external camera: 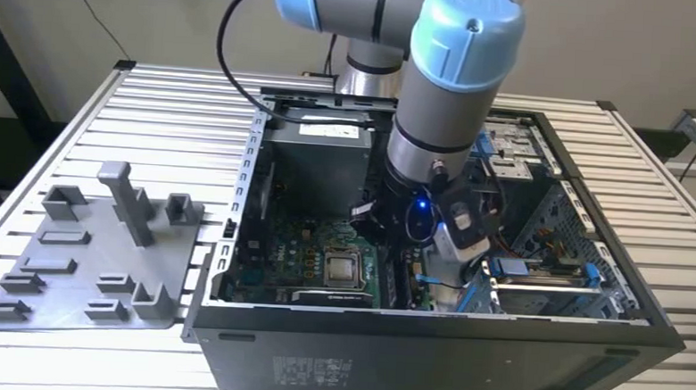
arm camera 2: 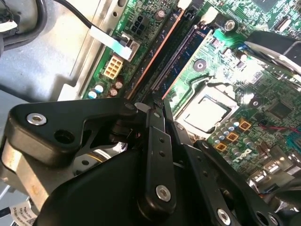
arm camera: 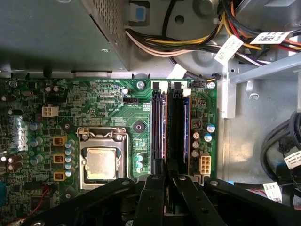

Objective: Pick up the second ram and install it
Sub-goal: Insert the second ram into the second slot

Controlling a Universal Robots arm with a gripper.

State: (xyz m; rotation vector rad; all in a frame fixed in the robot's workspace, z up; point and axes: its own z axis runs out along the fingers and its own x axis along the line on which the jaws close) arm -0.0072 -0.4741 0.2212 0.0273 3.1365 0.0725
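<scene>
a: where's your gripper (arm camera: 170, 176)?

b: your arm (external camera: 447, 120) reaches down into the open case (external camera: 435, 360). the gripper sits low over the board (arm camera: 94, 103), around the middle of the memory slots.

a: how far open is it?

b: barely at all. in both wrist views your fingers (arm camera 2: 155, 141) are drawn in close, with just a thin slit between them. they're pinched on the ram around its middle. the contact itself is hidden behind the fingertips.

a: and how does the ram lie?

b: it runs straight out both ways from your fingertips as a long dark strip, in line with its slot. i can't tell from here whether it's seated or just resting on top. the next slot (arm camera: 157, 127) runs alongside it, close and parallel.

a: what else is near the tool?

b: the cpu (arm camera: 100, 162) is just past that next slot, off to one side of your fingers. a bundle of cables (arm camera: 188, 44) lies beyond the far end of the slots. the tray (external camera: 82, 270) is well away from your gripper, outside the case on the table (external camera: 162, 105), toward the exterior view's left.
</scene>
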